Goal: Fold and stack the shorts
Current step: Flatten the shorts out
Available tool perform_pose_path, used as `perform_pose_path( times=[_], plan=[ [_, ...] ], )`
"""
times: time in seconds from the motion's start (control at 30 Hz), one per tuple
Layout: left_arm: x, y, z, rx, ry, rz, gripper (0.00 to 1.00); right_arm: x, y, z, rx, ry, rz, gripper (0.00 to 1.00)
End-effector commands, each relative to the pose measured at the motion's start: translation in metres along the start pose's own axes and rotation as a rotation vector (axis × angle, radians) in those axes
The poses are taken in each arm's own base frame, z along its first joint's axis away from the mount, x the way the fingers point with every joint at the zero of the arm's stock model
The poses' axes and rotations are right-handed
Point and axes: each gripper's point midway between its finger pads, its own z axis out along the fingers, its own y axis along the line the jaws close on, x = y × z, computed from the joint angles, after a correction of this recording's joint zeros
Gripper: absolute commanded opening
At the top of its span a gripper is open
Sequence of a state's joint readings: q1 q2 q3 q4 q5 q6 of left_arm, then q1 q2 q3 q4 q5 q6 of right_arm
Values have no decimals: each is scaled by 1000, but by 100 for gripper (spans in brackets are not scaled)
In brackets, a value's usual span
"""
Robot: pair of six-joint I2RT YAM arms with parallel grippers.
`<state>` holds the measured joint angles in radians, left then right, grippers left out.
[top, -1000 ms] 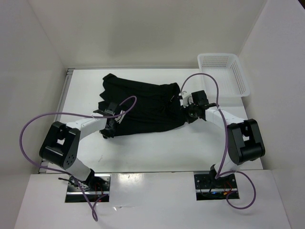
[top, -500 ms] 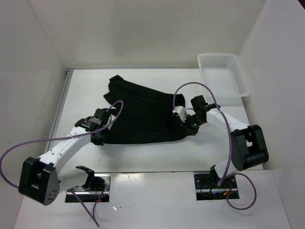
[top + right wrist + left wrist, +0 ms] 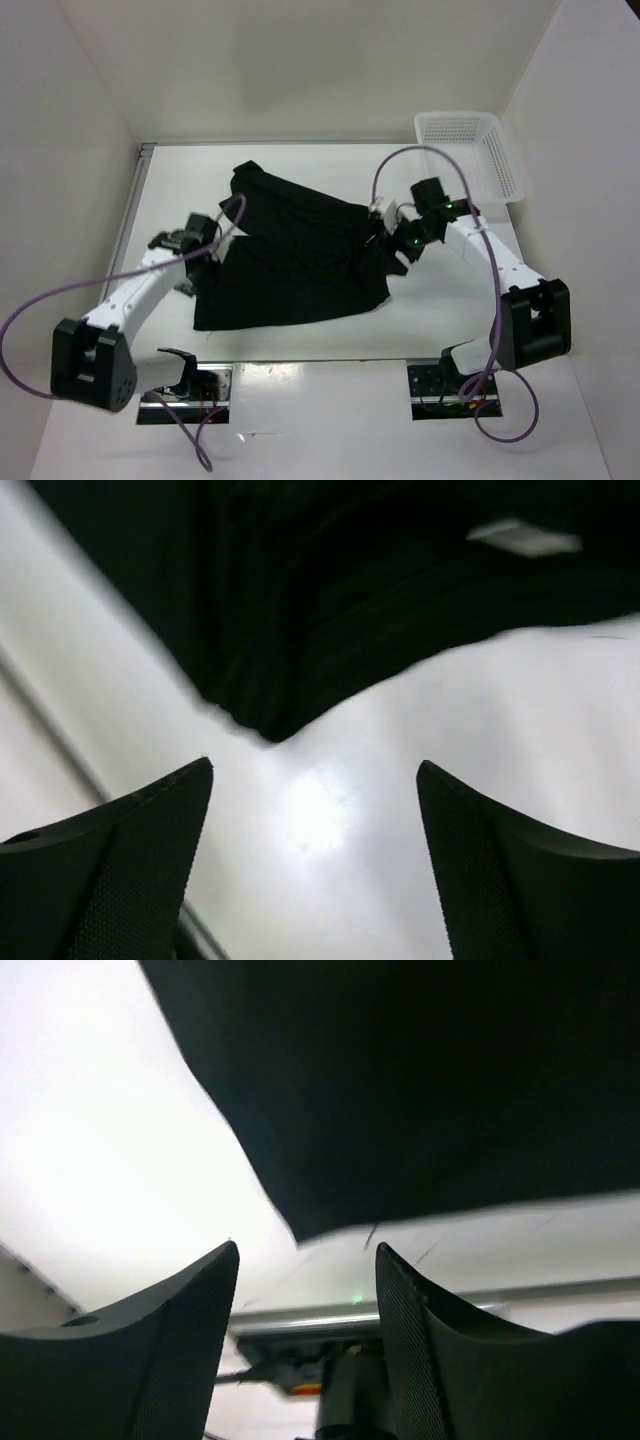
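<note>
The black shorts (image 3: 295, 255) lie spread on the white table, reaching from the back left to the near middle. They fill the top of the left wrist view (image 3: 420, 1090) and of the right wrist view (image 3: 330, 590). My left gripper (image 3: 200, 268) hangs by the shorts' left edge, jaws open, nothing between them (image 3: 305, 1260). At the shorts' right edge my right gripper (image 3: 392, 245) is open and empty (image 3: 315, 770), with bare table under it.
A white mesh basket (image 3: 470, 155) stands at the back right corner of the table (image 3: 440, 300). White walls close in the left, back and right sides. Purple cables loop off both arms.
Both grippers have opened and let go of the shorts, which now lie spread further toward the near edge. The left gripper has moved left; the right gripper has risen.
</note>
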<state>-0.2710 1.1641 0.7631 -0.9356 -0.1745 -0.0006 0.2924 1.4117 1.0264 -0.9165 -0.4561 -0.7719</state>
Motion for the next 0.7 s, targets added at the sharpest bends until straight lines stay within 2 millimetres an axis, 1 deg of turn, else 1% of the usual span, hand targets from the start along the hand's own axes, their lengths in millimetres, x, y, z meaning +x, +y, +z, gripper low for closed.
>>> perform_pose_path(
  times=[0.0,0.03,0.07,0.1,0.13,0.17,0.2,0.23,0.27,0.3,0.33,0.37,0.4,0.43,0.47,0.5,0.53,0.57,0.6,0.63,0.67],
  plan=[
    [-130,46,-33,47,-351,-204,65,-88,-55,-58,208,-361,205,86],
    [-154,61,-37,56,-389,-238,65,-110,-72,-64,254,-455,207,80],
    [-171,64,-16,118,-336,-257,65,-121,-81,-66,272,-493,248,76],
    [-185,82,-14,126,-346,-297,65,-127,-92,-57,262,-511,349,73],
    [-216,97,-29,130,-408,-302,65,-129,-105,-54,299,-519,394,71],
    [-228,94,-8,189,-372,-304,65,-136,-119,-53,333,-545,420,67],
    [-239,95,-5,206,-377,-301,65,-135,-133,-42,346,-530,474,67],
    [-260,96,4,242,-385,-295,65,-140,-148,-43,402,-534,486,67],
    [-272,99,9,250,-391,-293,65,-133,-154,-33,415,-505,515,67],
    [-282,103,16,250,-391,-293,65,-133,-168,-23,432,-489,527,67],
    [-288,101,40,269,-354,-295,65,-133,-175,-20,449,-485,541,66],
    [-295,108,47,266,-356,-304,65,-137,-186,-23,485,-493,542,66],
    [-313,115,41,266,-398,-298,66,-139,-193,-21,499,-495,542,64],
    [-316,113,60,282,-372,-299,66,-134,-199,-9,496,-470,566,64],
    [-321,115,64,281,-377,-299,66,-140,-204,-10,499,-479,561,64],
    [-330,116,70,289,-385,-296,67,-138,-209,0,493,-470,576,64],
    [-334,112,73,294,-383,-286,67,-139,-212,1,499,-470,588,64],
    [-334,116,80,267,-371,-292,68,-135,-215,6,504,-457,596,64],
    [-334,111,92,264,-349,-286,68,-130,-216,16,496,-437,605,64],
    [-331,112,100,254,-332,-289,68,-124,-221,17,508,-427,618,64],
    [-328,112,107,247,-316,-292,68,-124,-221,17,508,-427,618,66]
  ],
)
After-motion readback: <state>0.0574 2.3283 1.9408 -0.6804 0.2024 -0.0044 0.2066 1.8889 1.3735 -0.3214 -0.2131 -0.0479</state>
